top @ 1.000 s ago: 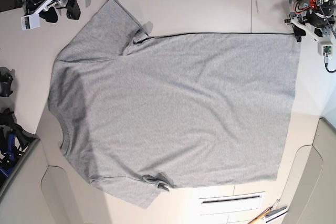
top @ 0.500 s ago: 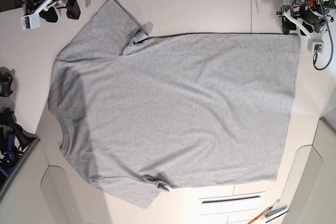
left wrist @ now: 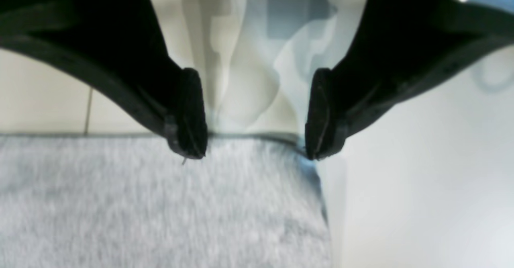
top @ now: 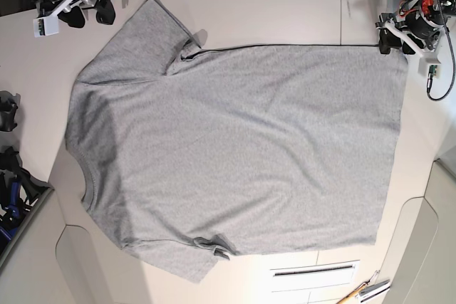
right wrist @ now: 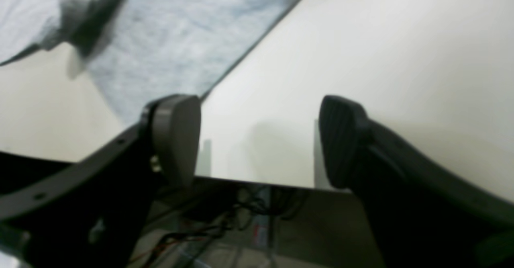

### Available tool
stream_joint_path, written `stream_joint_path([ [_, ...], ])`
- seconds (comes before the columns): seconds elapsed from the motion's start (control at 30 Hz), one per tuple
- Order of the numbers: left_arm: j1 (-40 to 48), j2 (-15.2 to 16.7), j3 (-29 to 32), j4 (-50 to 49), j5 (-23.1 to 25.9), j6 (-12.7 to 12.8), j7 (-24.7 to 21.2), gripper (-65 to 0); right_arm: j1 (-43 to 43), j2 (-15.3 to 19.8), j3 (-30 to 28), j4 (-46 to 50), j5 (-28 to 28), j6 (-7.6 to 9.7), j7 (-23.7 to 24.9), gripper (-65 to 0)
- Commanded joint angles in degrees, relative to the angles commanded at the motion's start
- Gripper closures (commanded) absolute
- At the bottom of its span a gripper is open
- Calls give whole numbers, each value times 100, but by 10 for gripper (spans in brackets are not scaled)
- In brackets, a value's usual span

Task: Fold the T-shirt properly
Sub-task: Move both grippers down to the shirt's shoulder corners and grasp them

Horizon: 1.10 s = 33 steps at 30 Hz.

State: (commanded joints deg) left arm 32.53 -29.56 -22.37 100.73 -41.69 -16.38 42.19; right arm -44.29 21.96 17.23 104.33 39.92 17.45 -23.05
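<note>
The T-shirt (top: 242, 147) lies flat on the table with its plain grey side up, neck at the left and hem at the right. My left gripper (top: 396, 44) stands open at the hem's far right corner. In the left wrist view its fingertips (left wrist: 188, 139) sit at the shirt's edge, on either side of the T-shirt corner (left wrist: 257, 187), with nothing pinched. My right gripper (top: 90, 14) is open and empty over bare table, just left of the far sleeve (top: 153, 30). Its pads (right wrist: 176, 135) hang near the table's back edge, and the sleeve (right wrist: 160, 31) shows up left.
Dark clamps (top: 8, 112) and blue-handled gear (top: 14, 190) sit at the left edge. A slotted panel (top: 313, 270) and some hand tools (top: 365, 291) lie near the front right. The table's back edge drops to cables (right wrist: 249, 219).
My left gripper has shifted left and down onto the hem's far corner. The right gripper has moved slightly up and right towards the sleeve. The shirt has not moved.
</note>
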Motion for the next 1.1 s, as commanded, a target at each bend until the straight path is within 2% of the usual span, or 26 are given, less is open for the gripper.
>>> stream_joint_path([
  [0.07, -101, 0, -33, -129, -175, -116, 142, -421, 0, -61, -2, -11, 2, 85, 0, -451],
  [0.13, -131, -2, -116, -232, -282, -129, 155, -421, 13, -105, -2, -55, 26, 153, 0, -451],
  [0.23, -125, 0, -350, -334, -402, -149, 166, -421, 94, -116, -7, -258, 140, 367, -15, -451],
  [0.33, -125, 0, -662, -396, -579, -345, 291, -421, 315, -114, -7, -667, 245, 511, -52, -451],
  [0.4, -122, -2, -815, -398, -730, -450, 450, -421, 490, -114, -7, -938, 483, 704, -282, -451],
  [0.47, -122, 0, -844, -398, -820, -448, 481, -421, 651, -116, -7, -1106, 732, 848, -564, -451],
  [0.53, -125, 2, -839, -400, -872, -446, 472, -421, 772, -116, -7, -1156, 789, 848, -699, -451],
  [0.8, -125, 0, -839, -570, -894, -448, 293, -421, 855, -118, -13, -1150, 817, 855, -723, -450],
  [0.9, -127, 2, -839, -741, -907, -448, 210, -421, 855, -120, -17, -1150, 1005, 1010, -817, -450],
  [1.1, -127, 0, -839, -942, -1128, -599, 131, -421, 857, -122, -343, -1150, 1043, 1025, -850, -450],
])
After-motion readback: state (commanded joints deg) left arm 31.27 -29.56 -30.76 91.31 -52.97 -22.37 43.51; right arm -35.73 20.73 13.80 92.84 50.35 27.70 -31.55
